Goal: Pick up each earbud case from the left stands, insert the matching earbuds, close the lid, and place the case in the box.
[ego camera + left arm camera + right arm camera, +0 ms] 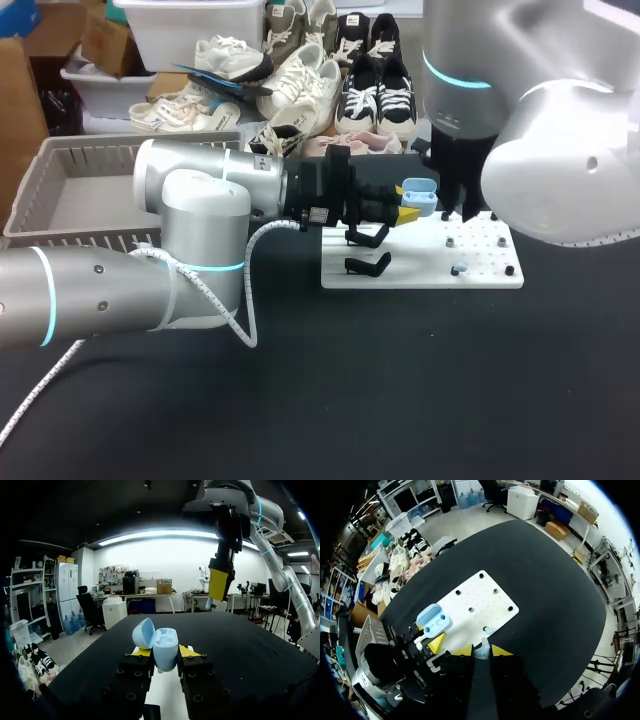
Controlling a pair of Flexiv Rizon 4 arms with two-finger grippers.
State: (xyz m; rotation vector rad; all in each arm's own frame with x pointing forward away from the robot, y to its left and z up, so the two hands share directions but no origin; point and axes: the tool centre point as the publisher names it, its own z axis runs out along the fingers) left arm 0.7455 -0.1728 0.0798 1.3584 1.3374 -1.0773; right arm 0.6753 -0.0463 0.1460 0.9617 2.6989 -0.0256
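Black desk (330, 400) runs under both my arms, with a white peg board (420, 275) lying flat on it toward my right and a grey slatted box (100, 152) off at the far left. My left tool (165, 652) is clamped on the pale blue earbud case (165, 647), one yellow-tipped finger pressed to each side of its body, so the fingers stand apart only by the case's width. The case sits upright in that grip, in the air at the board's edge, with its lid (144, 632) swung open and tilted back. Two black stands (366, 240) rise from the board just beside the left tool. My right tool (481, 652) hangs over the board, just beyond the case and higher than it, fingers pointing down. Its tips are almost together, pinching a small pale earbud (481, 647) between them. One more small pale piece (488, 629) lies on the board under the right tool; I cannot tell what it is
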